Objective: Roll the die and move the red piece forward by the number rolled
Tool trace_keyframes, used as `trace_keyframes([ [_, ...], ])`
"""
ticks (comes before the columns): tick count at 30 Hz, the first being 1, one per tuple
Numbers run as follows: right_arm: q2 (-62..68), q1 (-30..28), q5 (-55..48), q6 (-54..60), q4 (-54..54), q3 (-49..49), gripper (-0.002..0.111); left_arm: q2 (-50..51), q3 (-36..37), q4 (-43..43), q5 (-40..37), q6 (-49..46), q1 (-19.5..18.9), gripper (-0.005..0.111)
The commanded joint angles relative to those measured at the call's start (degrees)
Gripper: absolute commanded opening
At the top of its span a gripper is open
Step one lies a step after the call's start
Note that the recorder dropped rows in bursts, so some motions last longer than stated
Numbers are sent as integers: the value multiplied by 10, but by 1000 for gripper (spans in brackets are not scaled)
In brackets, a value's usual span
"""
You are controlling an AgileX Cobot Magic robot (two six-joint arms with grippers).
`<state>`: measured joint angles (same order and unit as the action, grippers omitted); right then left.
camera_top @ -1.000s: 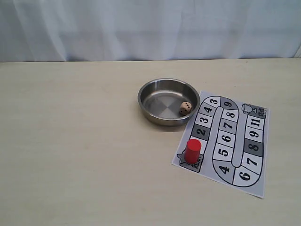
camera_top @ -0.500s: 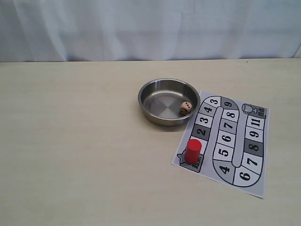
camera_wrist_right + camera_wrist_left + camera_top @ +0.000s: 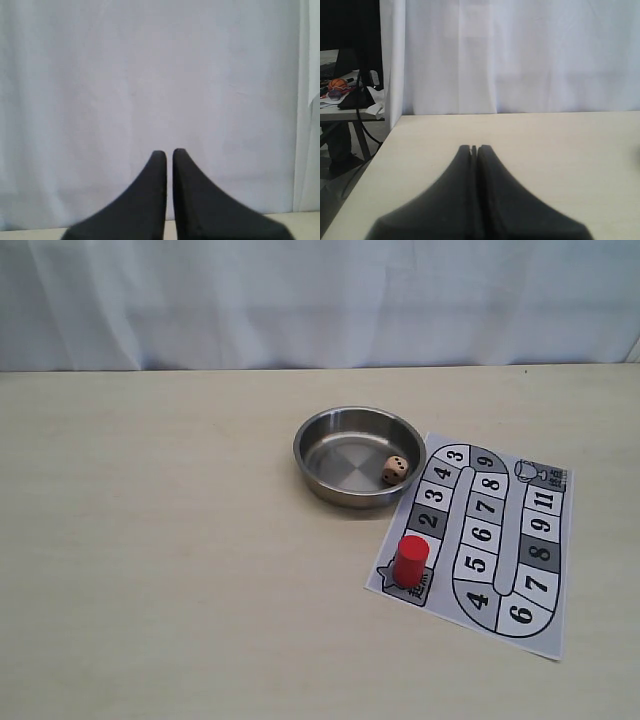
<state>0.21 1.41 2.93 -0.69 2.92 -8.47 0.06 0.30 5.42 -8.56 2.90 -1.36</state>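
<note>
The die (image 3: 394,469), a small tan cube with dark pips, lies inside the steel bowl (image 3: 312,442) near its right wall. The red piece (image 3: 410,560) stands upright on the start square at the near left corner of the numbered board (image 3: 545,562). Neither arm shows in the exterior view. My left gripper (image 3: 474,148) is shut and empty above bare table near the table's left edge. My right gripper (image 3: 169,152) points at the white curtain, its fingers nearly together with a thin gap and nothing between them.
A white curtain (image 3: 320,300) backs the table. In the left wrist view the table's edge (image 3: 367,170) drops off to a side desk with cables (image 3: 350,95). The board lies just right of the bowl.
</note>
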Motion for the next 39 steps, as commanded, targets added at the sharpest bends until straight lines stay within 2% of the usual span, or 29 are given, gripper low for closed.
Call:
trace_keyframes([
  [1,-2,1,-98,-2,5,-75,4,-1,-3,-1,3,1,0,0],
  [9,127,1,-230,7,-15,-201,4,-1,-3,-1,3,1,0,0],
  [21,364,1,-260,46,-34,-335,4,-1,-3,-1,3,1,0,0],
  [27,468,1,-320,52,-21,-398,4,-1,-3,-1,3,1,0,0],
  [30,517,1,-361,81,-17,-430,4,-1,-3,-1,4,1,0,0],
  [34,581,1,-409,156,44,-468,4,-1,-3,-1,4,1,0,0],
  [39,646,1,-422,245,110,-491,4,-1,-3,-1,4,1,0,0],
])
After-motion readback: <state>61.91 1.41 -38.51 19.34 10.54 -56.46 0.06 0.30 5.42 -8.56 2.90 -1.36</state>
